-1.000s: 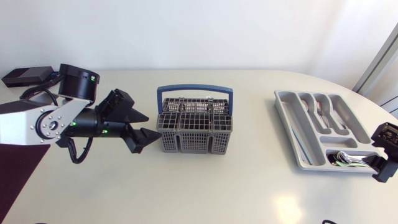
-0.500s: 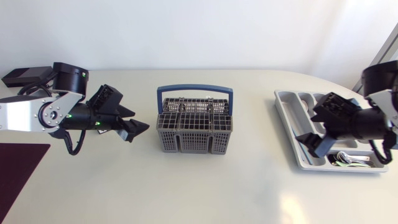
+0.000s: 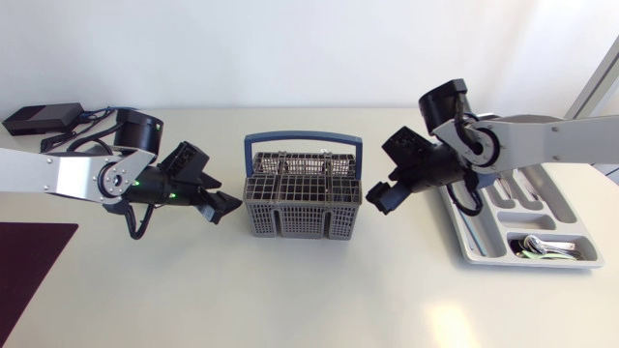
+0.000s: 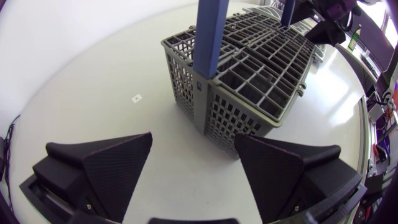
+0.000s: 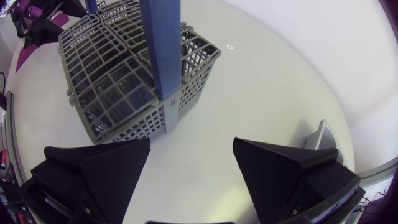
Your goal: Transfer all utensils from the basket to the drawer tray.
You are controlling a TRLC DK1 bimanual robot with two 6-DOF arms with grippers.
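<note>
Head view, basket: grey mesh basket (image 3: pixel 303 193) with a blue handle (image 3: pixel 304 141) stands upright at frame centre on the white bench (image 3: pixel 319 290).

Head view, left arm: enters from the left edge. The left tool (image 3: pixel 221 205) sits just left of the basket's lower left corner, close to it but not touching. Fingers spread, released, nothing between them.

Head view, right arm: enters from the right edge and reaches past the drawer tray (image 3: pixel 463 235) toward centre. The right tool (image 3: pixel 379 196) sits just right of the basket's right wall, also apart from it. Fingers spread, released, empty.

Head view, tray: grey, at centre right, partly covered by the right arm. Spoons (image 3: pixel 542 247) lie in its crosswise compartment at lower right. More cutlery (image 3: pixel 515 186) lies in the long compartments; the kind is too small to tell.

Left wrist view: both wedge fingers wide apart, with the basket's near corner and one handle post ahead of the gap between them. The right tool shows beyond the basket's far side.

Right wrist view: fingers wide apart, basket ahead and toward one finger, a corner of the tray beside the other.

Other: black box (image 3: pixel 39 118) with cables at upper left of the head view.
</note>
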